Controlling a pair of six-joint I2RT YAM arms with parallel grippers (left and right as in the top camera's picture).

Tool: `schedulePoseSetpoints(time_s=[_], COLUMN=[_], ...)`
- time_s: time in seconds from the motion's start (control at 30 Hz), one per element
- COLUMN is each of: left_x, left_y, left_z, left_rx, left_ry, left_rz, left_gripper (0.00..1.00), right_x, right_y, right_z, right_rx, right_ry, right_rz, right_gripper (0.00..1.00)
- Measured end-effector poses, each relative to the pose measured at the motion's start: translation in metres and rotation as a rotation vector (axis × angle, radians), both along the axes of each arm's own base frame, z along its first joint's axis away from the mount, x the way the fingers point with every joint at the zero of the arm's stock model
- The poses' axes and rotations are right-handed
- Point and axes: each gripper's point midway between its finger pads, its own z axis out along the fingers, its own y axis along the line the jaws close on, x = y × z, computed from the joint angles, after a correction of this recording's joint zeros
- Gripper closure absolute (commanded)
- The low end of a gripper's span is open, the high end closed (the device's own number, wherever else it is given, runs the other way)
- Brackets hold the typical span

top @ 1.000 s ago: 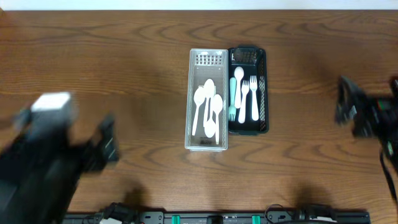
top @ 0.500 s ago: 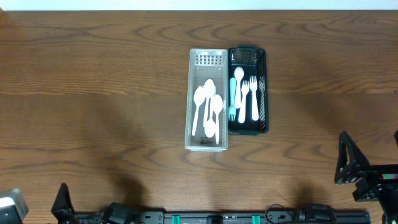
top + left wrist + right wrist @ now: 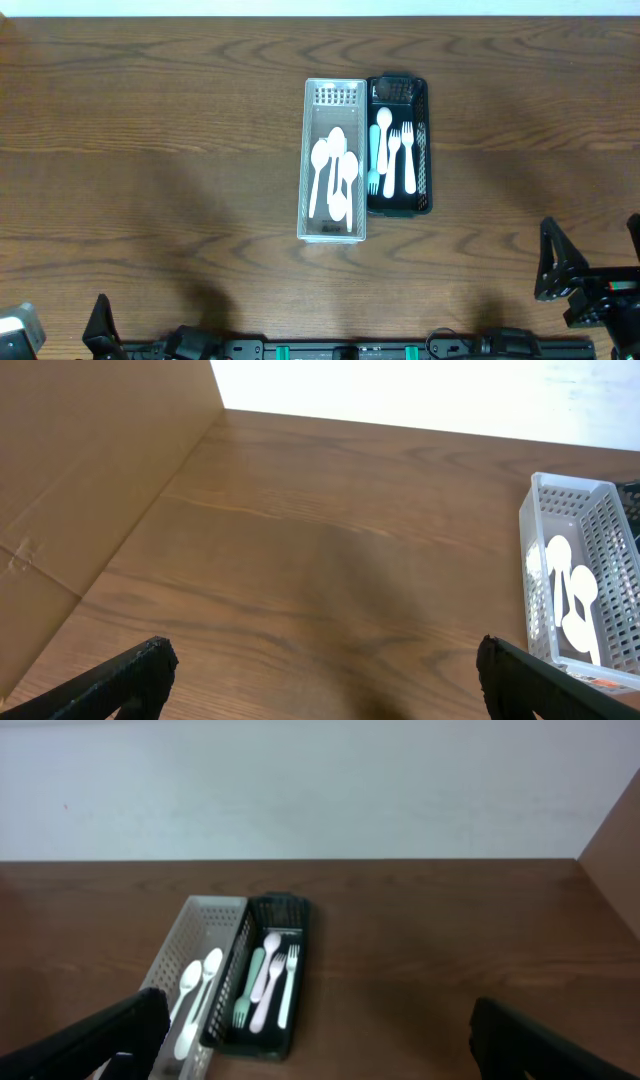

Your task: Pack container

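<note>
A white perforated basket [image 3: 307, 160] stands mid-table and holds several white spoons [image 3: 335, 172]. A black basket [image 3: 425, 140] touches its right side and holds white forks and a mint one [image 3: 392, 150]. Both baskets also show in the right wrist view [image 3: 222, 925] [image 3: 300, 920], and the white basket shows in the left wrist view [image 3: 535, 510]. My left gripper [image 3: 320, 675] is open and empty at the near left table edge [image 3: 60, 335]. My right gripper [image 3: 320, 1035] is open and empty at the near right edge [image 3: 590, 275].
A brown cardboard wall [image 3: 90, 470] rises along the table's left side, and another brown panel [image 3: 615, 830] stands at the far right. A black rail with green clips [image 3: 340, 350] runs along the near edge.
Both arms have pulled back from over the table to the near edge. In the last half second they hardly moved. The baskets and cutlery have not moved.
</note>
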Motion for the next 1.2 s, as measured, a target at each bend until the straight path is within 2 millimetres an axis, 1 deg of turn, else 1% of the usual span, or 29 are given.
schedulePoseSetpoints(time_s=[0.2,0.57,0.6,0.7,0.73,0.8,0.87,0.93,1.0,1.07,1.13,1.2], left_x=[0.0,0.001,0.004,0.023,0.03,0.043,0.057,0.07,0.085,0.099,0.109,0.118], left_y=[0.0,0.0,-0.001,-0.005,-0.006,-0.005,-0.004,-0.001,0.001,0.002,0.001,-0.002], left_z=[0.0,0.001,0.004,0.022,0.026,0.026,0.017,0.003,-0.015,-0.037,-0.056,-0.08], left_rx=[0.0,-0.011,-0.025,-0.09,-0.103,-0.118,-0.124,-0.127,-0.133,-0.141,-0.149,-0.158], left_ry=[0.0,-0.008,-0.026,-0.148,-0.179,-0.219,-0.241,-0.252,-0.262,-0.263,-0.266,-0.258], left_rz=[0.0,0.006,0.013,0.057,0.077,0.121,0.172,0.219,0.251,0.267,0.268,0.252], left_gripper=[0.02,0.02,0.02,0.02,0.02,0.02,0.02,0.02,0.02,0.02,0.02,0.02], right_x=[-0.005,-0.023,-0.024,-0.029,-0.03,-0.033,-0.035,-0.037,-0.038,-0.038,-0.038,-0.038], right_y=[0.0,0.002,0.002,0.003,0.003,0.003,0.003,0.003,0.003,0.003,0.003,0.003], right_z=[-0.013,-0.047,-0.049,-0.057,-0.059,-0.062,-0.065,-0.067,-0.068,-0.069,-0.07,-0.07], right_rx=[0.005,0.019,0.019,0.023,0.024,0.025,0.026,0.027,0.028,0.028,0.028,0.028], right_ry=[0.059,0.214,0.225,0.262,0.271,0.288,0.303,0.313,0.321,0.325,0.326,0.327], right_rz=[0.0,0.0,0.0,0.0,0.0,0.0,0.001,0.001,0.001,0.001,0.001,0.001], right_gripper=[0.01,0.01,0.01,0.01,0.01,0.01,0.01,0.01,0.01,0.01,0.01,0.01])
